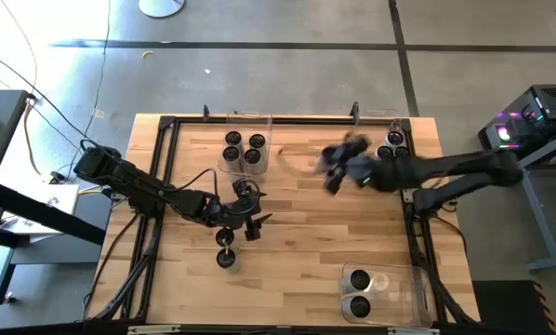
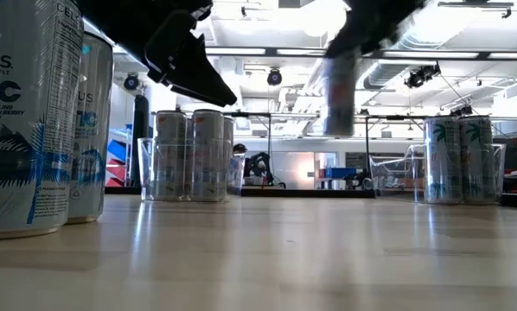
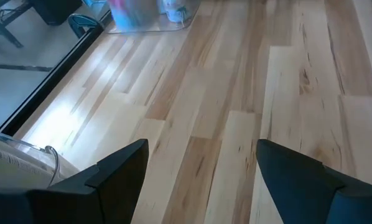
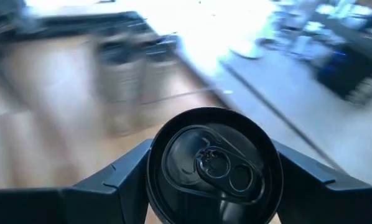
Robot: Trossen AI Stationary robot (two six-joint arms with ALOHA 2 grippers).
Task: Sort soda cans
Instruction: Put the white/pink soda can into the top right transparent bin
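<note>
My right gripper (image 1: 338, 169) is shut on a soda can (image 4: 211, 165) with a dark round top, held in the air over the table's far middle; the can also shows in the low view (image 2: 341, 91). My left gripper (image 1: 248, 216) is open and empty above the bare wood left of the middle, and its two dark fingers (image 3: 117, 165) stand wide apart. Two soda cans (image 1: 225, 253) stand upright on their bases on the table just near of it; they show big in the low view (image 2: 25, 112). My right gripper pinches the can between its two fingers (image 4: 114, 174), on opposite sides of the upper wall (image 4: 153, 183) just below the top rim. The can is upright, top up, and hangs below the gripper, lifted clear of the table.
A clear bin (image 1: 261, 123) at the far left holds four cans. A second bin (image 1: 401, 121) at the far right holds cans with a palm print (image 2: 457, 160). A third bin (image 1: 413, 284) at the near right holds two cans. Bare wood lies in the table's middle.
</note>
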